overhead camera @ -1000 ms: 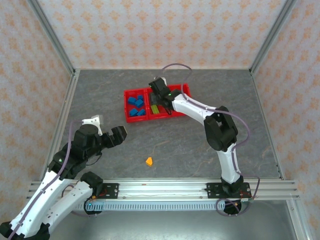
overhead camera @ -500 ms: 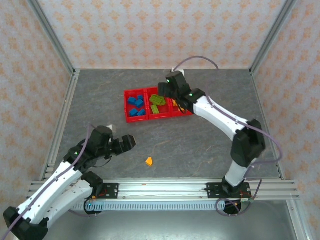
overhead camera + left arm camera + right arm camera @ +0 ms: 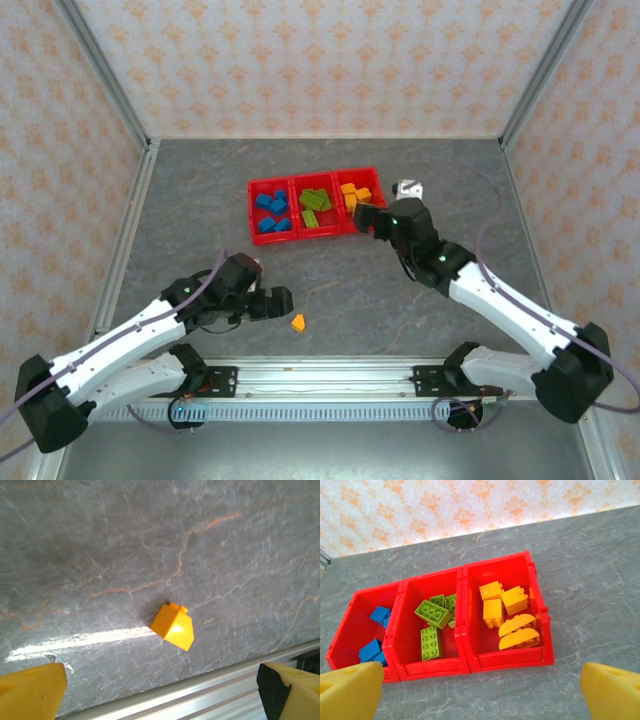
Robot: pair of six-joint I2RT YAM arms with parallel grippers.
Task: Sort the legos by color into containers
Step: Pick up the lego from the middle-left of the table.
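I see both released: left claw [image 3: 281, 303] over a lone orange lego [image 3: 173, 626] on the tabletop [image 3: 400, 300] (near the rail [image 3: 200, 692]), right claw [image 3: 366, 220] facing the red containers [image 3: 470, 652].

Plenty of bare table [image 3: 200, 200] is seen all round the lone orange brick [image 3: 173, 627]. Nothing is crowded against it, so it can be reached from any side. Only the aluminium rail [image 3: 210, 685] is found close on its near side. The left gripper [image 3: 284, 300] is held just beside it, jaws spread wide. The red bins [image 3: 505, 659] are open on top, but the floors are cluttered with bricks [image 3: 432, 615] and split by walls. Their near right side is blocked by the right gripper [image 3: 362, 218], jaws apart too.
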